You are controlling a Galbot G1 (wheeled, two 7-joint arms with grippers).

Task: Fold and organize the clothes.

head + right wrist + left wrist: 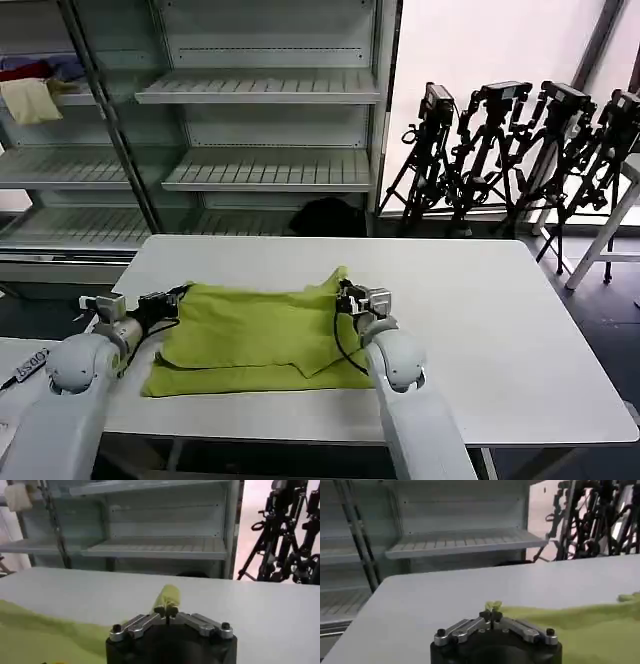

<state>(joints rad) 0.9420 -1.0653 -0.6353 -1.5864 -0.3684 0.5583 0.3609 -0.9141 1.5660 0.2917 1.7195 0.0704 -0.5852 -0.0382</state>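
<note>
my left gripper and right gripper are each pinching a far corner of the lime-green t-shirt, whose print is lying out of sight. the shirt is lying folded between my fingers on the white table. beyond them, grey shelving and black tripods are standing.

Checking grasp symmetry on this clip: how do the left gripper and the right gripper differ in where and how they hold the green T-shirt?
The left gripper pinches the T-shirt at its left edge; the right gripper pinches the opposite, right edge. The left gripper's pinch shows a small nub of cloth; the right gripper's shows a taller raised peak. Both are shut on fabric, low over the white table.
</note>
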